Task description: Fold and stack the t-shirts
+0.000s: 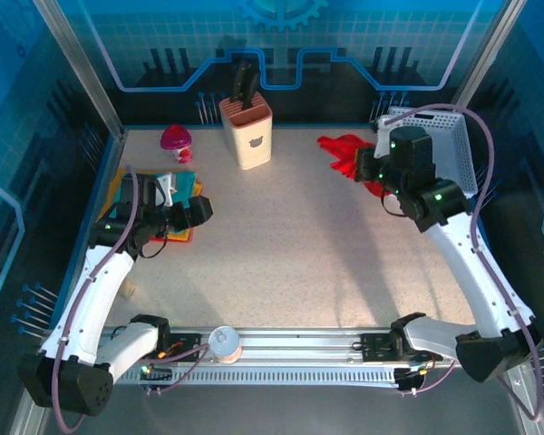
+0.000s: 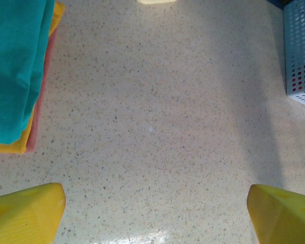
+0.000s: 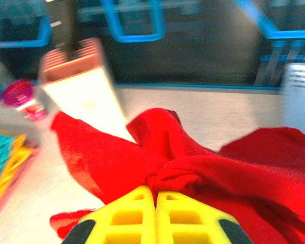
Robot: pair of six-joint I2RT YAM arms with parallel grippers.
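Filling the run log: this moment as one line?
left tool open above table | right tool shut on red t-shirt | folded stack at left

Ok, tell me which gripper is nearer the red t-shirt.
Right. The right gripper is shut on the red t-shirt, at the right side of the table. The left gripper hangs open on the opposite side, beside the folded stack.

A robot test cell in a lab: behind the knife block (image 1: 247,136) rise blue printed backdrop panels (image 1: 344,36), aluminium frame posts (image 1: 79,63) flank it, and a speckled table (image 1: 290,245) spreads before it.
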